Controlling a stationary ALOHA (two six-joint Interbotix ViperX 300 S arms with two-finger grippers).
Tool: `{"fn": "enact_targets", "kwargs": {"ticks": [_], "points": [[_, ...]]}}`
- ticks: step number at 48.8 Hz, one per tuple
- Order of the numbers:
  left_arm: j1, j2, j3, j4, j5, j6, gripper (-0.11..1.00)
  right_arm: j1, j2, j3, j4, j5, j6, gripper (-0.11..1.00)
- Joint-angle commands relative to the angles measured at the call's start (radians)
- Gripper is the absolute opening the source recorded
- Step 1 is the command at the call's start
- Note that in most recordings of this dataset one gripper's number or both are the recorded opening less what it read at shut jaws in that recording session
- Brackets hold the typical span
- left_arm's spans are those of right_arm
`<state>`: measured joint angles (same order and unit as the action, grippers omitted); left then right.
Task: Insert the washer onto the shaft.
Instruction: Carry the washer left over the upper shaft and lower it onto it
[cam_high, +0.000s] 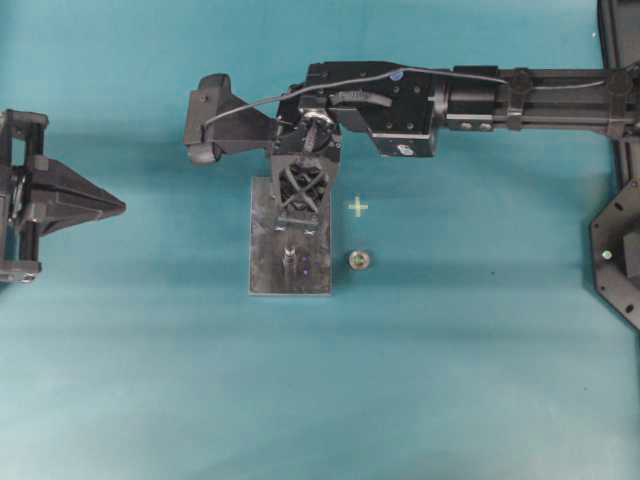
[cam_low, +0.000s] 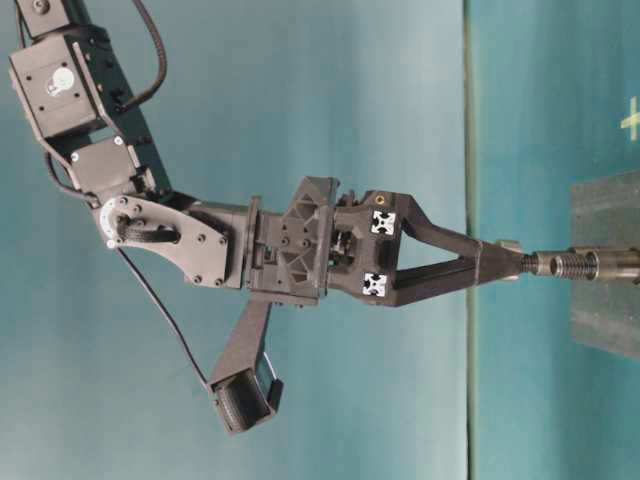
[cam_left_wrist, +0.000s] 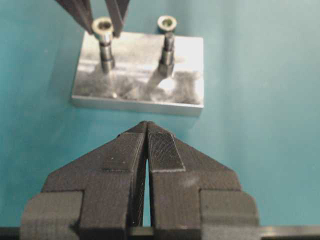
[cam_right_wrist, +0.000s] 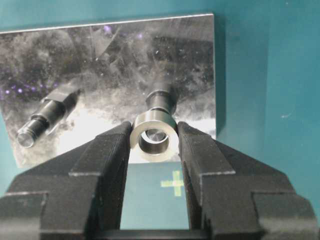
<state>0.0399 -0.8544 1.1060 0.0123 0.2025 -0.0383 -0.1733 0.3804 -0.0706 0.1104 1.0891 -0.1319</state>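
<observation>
While the left gripper (cam_left_wrist: 145, 125) is held high over the teal worktop (cam_high: 150, 380) at the left edge of the overhead view, its jaws pressed together with nothing between them, the right gripper (cam_right_wrist: 152, 137) reaches in from the right and points steeply down over a shiny metal plate (cam_high: 265, 275) near the middle of the worktop. The right jaws are set narrow, pinching a small silver washer (cam_right_wrist: 153, 135) by its outer edge. Seen from the right wrist camera, the washer sits directly above the tip of one upright shaft (cam_right_wrist: 160, 101), whose top shows through the washer's hole. In the table-level view the fingertips meet the end of this shaft; whether the washer has slid onto it cannot be told. A second shaft (cam_right_wrist: 46, 117) stands on the same plate, apart from the first. Just beside the plate, on the bare worktop, lies a small round ring-shaped part (cam_high: 358, 260), and near it a pale yellow cross mark (cam_high: 357, 207).
</observation>
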Motion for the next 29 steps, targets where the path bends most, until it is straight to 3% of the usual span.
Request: {"fn": "enact_targets", "kwargs": {"ticks": [1, 18, 20, 26, 29], "points": [[0.002, 0.000, -0.012, 0.002, -0.006, 0.000, 0.00, 0.006, -0.018, -0.031, 0.000, -0.003, -0.011, 0.33], [0.002, -0.002, -0.014, 0.003, -0.006, 0.000, 0.00, 0.006, -0.003, -0.054, 0.002, 0.008, -0.002, 0.34], [0.002, -0.002, -0.014, 0.002, -0.006, -0.002, 0.00, 0.006, 0.000, -0.055, 0.003, 0.015, -0.002, 0.39], [0.002, -0.002, -0.014, 0.002, -0.006, -0.002, 0.00, 0.005, 0.005, -0.061, 0.002, 0.026, 0.002, 0.71], [0.002, -0.002, -0.015, 0.002, -0.006, -0.002, 0.00, 0.006, -0.002, -0.066, 0.002, 0.025, 0.002, 0.78]]}}
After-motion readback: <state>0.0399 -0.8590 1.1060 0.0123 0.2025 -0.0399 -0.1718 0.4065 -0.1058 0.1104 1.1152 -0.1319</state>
